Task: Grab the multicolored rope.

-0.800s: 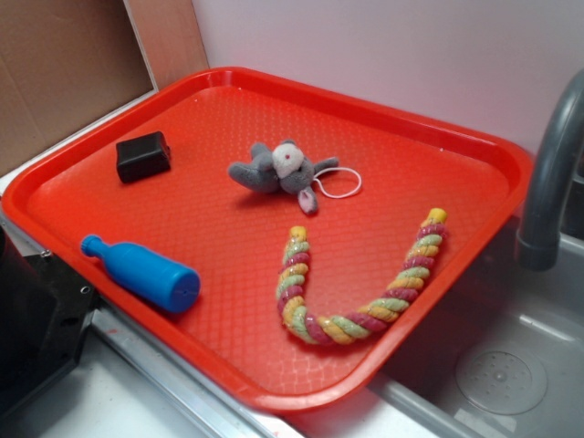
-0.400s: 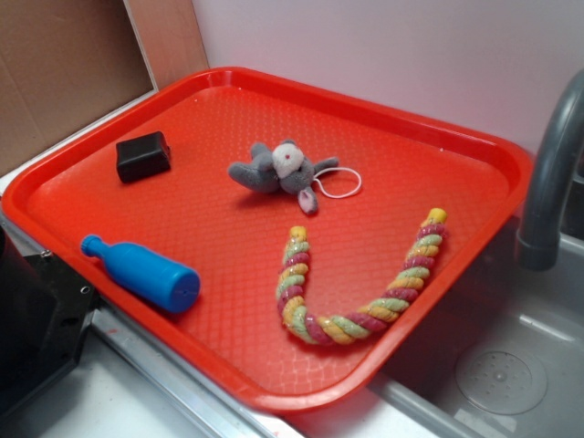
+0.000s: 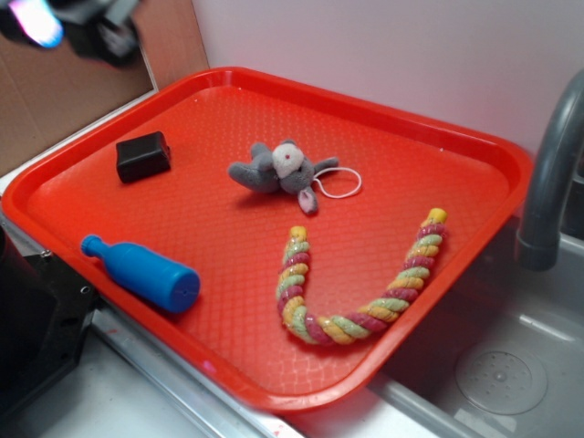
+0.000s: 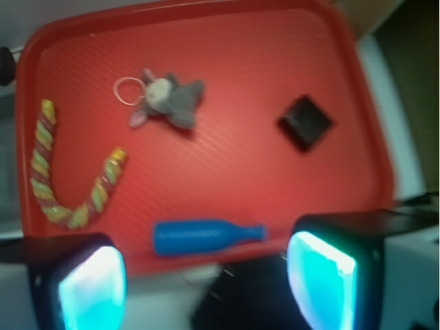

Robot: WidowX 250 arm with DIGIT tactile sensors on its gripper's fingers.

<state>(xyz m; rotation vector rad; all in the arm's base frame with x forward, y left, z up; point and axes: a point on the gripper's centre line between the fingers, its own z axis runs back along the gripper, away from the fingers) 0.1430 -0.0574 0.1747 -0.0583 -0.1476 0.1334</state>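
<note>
Multicolored rope [image 3: 351, 292]: thick twisted soft strands, U-shaped, lying on the textured red plastic tray [image 3: 438, 146] near its sink-side rim. Claw [image 4: 206, 282] high above, fingers spread apart, empty, glowing cyan pads [image 4: 320, 278].

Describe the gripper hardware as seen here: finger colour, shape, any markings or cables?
In the wrist view the gripper shows two chunky black fingers with rounded-rectangular pads glowing cyan-turquoise. No markings or cables can be made out. In the exterior view it is only a dark, motion-blurred shape at the top left with a pale bluish-pink glow.
</note>
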